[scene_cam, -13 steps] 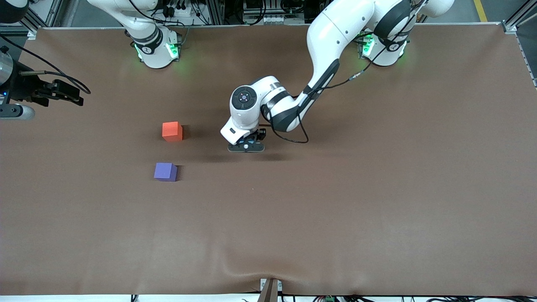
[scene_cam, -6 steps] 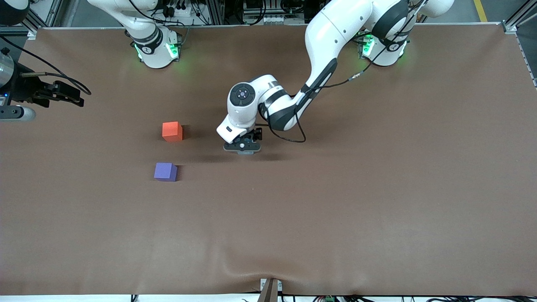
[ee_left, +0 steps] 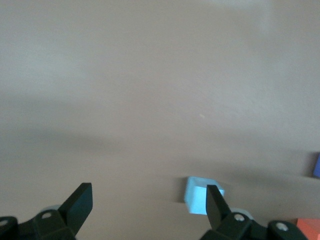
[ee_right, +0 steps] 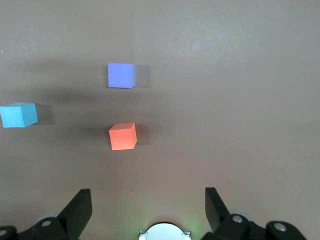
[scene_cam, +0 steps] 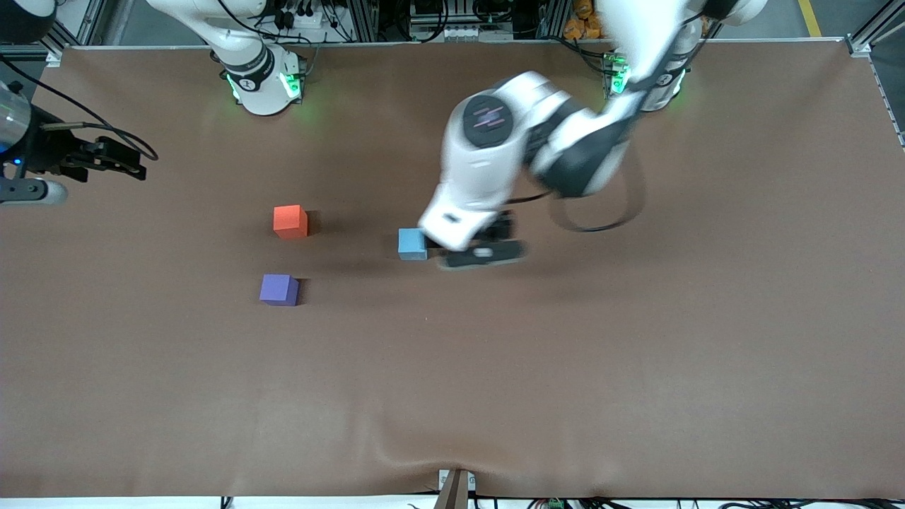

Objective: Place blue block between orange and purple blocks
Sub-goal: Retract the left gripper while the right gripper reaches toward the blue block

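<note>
I see the purple block nearest, then the blue block mid-table, released, and the orange block. My left gripper hangs spread beside blue; my right gripper waits spread at the table's edge.

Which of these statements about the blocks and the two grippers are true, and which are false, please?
1. The blue block rests on the table. True.
2. The blue block sits between the orange block and the purple block. False: it lies apart from both, toward the left arm's end of the table.
3. The left gripper grips the blue block. False: its fingers are open and hold nothing.
4. The orange block is farther from the front camera than the purple block. True.
5. The right gripper is shut on the purple block. False: it waits open, away from the blocks.
</note>
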Action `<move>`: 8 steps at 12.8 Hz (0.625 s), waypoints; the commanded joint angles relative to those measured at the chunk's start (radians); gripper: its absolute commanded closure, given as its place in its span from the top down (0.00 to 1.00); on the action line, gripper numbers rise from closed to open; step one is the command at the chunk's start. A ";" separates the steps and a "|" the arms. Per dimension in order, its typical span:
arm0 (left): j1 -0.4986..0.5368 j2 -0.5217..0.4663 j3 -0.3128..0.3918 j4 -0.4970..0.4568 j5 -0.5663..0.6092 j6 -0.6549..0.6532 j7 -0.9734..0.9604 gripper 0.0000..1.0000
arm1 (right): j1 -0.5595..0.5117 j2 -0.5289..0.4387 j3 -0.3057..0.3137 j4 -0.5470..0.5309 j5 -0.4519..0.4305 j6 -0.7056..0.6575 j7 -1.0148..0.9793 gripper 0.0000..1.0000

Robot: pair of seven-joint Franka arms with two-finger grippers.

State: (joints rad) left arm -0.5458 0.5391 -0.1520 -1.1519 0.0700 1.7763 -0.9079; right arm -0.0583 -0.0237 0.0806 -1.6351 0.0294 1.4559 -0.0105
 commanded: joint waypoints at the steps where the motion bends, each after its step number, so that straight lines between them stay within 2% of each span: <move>1: 0.136 -0.144 -0.015 -0.066 0.014 -0.139 0.102 1.00 | 0.054 0.030 -0.005 0.003 0.000 0.014 0.017 1.00; 3: 0.257 -0.204 -0.017 -0.068 0.017 -0.227 0.258 1.00 | 0.106 0.066 -0.005 0.003 0.027 0.017 0.041 1.00; 5: 0.372 -0.252 -0.020 -0.080 0.017 -0.273 0.434 1.00 | 0.203 0.134 -0.005 0.003 0.087 0.061 0.145 1.00; 8: 0.486 -0.373 -0.020 -0.216 0.016 -0.258 0.579 1.00 | 0.404 0.237 -0.005 0.006 0.109 0.193 0.308 1.00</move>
State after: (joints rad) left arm -0.1072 0.2721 -0.1537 -1.2350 0.0735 1.5014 -0.3785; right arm 0.2328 0.1524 0.0849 -1.6451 0.1295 1.5907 0.2051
